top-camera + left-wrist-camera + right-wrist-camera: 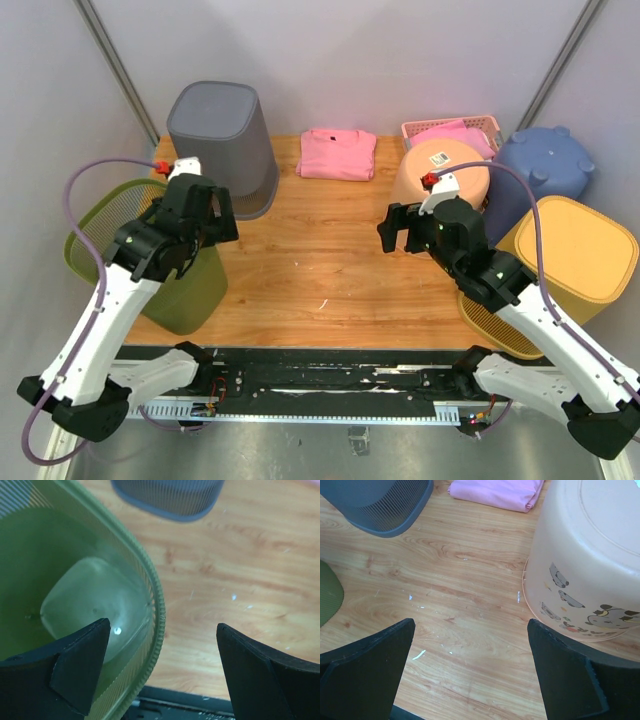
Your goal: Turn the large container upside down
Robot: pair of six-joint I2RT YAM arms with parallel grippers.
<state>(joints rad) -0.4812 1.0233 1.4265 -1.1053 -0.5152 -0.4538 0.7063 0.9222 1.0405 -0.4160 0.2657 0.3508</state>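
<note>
One green bin (190,290), one grey bin (225,140).

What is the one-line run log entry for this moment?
left gripper: open, fingers straddling green basket rim | right gripper: open, holding nothing, near peach bucket | green basket: upright, not yet turned

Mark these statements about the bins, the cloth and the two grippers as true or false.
1. The green bin stands open side up. True.
2. The left gripper is shut on its rim. False: it is open, with one finger over the inside and one outside.
3. The grey bin stands upside down. True.
4. The right gripper holds the peach bucket. False: it is open, and the bucket stands apart beside it.
5. The pink cloth lies in the green bin. False: it lies folded on the table.
</note>
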